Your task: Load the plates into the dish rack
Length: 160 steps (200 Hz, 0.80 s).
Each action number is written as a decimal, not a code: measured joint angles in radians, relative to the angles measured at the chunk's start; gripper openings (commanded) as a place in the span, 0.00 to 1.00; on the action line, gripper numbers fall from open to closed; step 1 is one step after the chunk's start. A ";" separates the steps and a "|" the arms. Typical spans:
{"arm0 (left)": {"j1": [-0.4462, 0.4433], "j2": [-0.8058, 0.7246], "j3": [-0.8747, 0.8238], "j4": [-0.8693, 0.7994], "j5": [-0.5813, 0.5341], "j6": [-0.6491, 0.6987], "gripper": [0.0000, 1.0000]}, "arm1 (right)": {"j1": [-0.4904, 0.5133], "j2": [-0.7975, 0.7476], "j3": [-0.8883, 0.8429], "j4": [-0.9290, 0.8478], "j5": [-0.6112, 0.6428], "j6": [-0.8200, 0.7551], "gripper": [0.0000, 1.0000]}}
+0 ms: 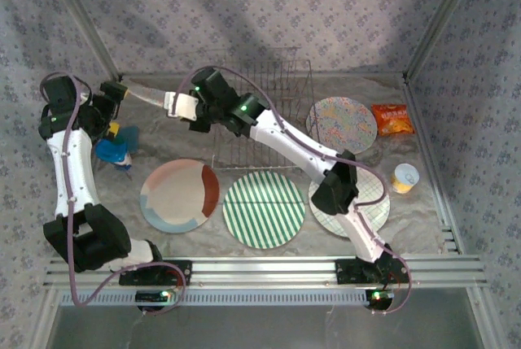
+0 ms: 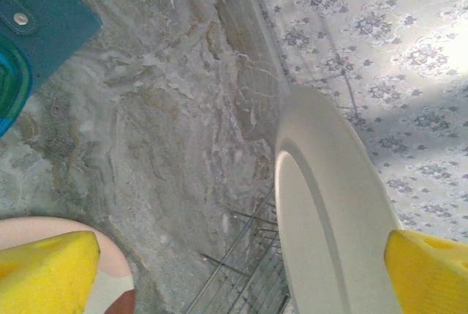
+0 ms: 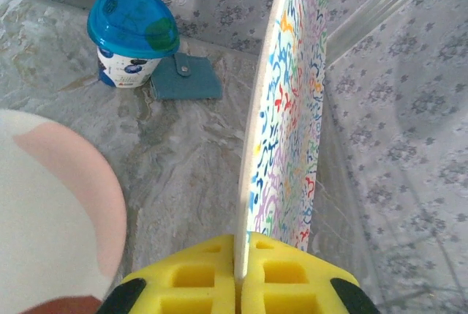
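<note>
**Floral plate up on edge, left of the dish rack**

Grey marbled table top (image 1: 220, 243), closed in by walls (image 1: 244, 7) of flowered cloth. At the far side, the dish rack (image 1: 269, 89), seemingly with no plate in it yet. Just left of the dish rack and above the table, one floral plate (image 3: 289, 109) on edge, pinched at the rim by the right gripper (image 3: 238, 285), yellow pads pressed together on it. At the end of that plate away from the rack, the left gripper (image 1: 120, 91), jaws spread wide. One pad (image 2: 428, 274) right beside the white back of the plate; impossible to tell whether touching.

Judged as the carrying step for the first plate: lifted, not yet slotted. Next move calls for handing the plate over: closing the left gripper on it, then letting go with the right. Needs also the left gripper in place to take hold of the plate.

In front of the dish rack, flat on the table: the cream plate with red and blue sections (image 1: 179, 194), the green striped plate (image 1: 264, 209), the plaid plate (image 1: 362, 207). Right of the rack, the second floral plate (image 1: 342, 124), also flat.

Hard to make out: thin rack wires against the pale wall, so tine spacing unclear. Plaid plate partly covered by the right arm (image 1: 301, 150). Held plate cut off at the top edge in the right wrist view.
</note>
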 measured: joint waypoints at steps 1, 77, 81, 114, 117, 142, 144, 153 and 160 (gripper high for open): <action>0.000 0.000 0.000 0.000 0.000 0.000 0.99 | 0.000 0.000 0.000 0.000 0.000 0.000 0.00; 0.044 0.028 0.011 0.184 0.183 -0.210 0.99 | 0.035 -0.269 -0.282 0.005 0.076 -0.217 0.00; 0.044 0.033 0.010 0.204 0.201 -0.232 0.99 | 0.039 -0.283 -0.306 0.013 0.086 -0.232 0.00; 0.037 0.057 0.002 0.316 0.304 -0.342 0.99 | 0.066 -0.373 -0.477 0.057 0.164 -0.335 0.00; 0.033 0.058 0.002 0.322 0.309 -0.348 0.99 | 0.069 -0.380 -0.490 0.061 0.171 -0.342 0.00; -0.011 0.070 0.002 0.337 0.339 -0.366 0.99 | 0.082 -0.422 -0.570 0.100 0.220 -0.397 0.00; -0.014 0.071 0.002 0.337 0.340 -0.365 0.99 | 0.083 -0.424 -0.576 0.105 0.225 -0.402 0.00; -0.036 0.079 0.002 0.334 0.344 -0.362 0.99 | 0.085 -0.438 -0.600 0.122 0.242 -0.420 0.00; -0.049 0.085 0.002 0.331 0.348 -0.362 0.99 | 0.086 -0.448 -0.618 0.137 0.257 -0.435 0.00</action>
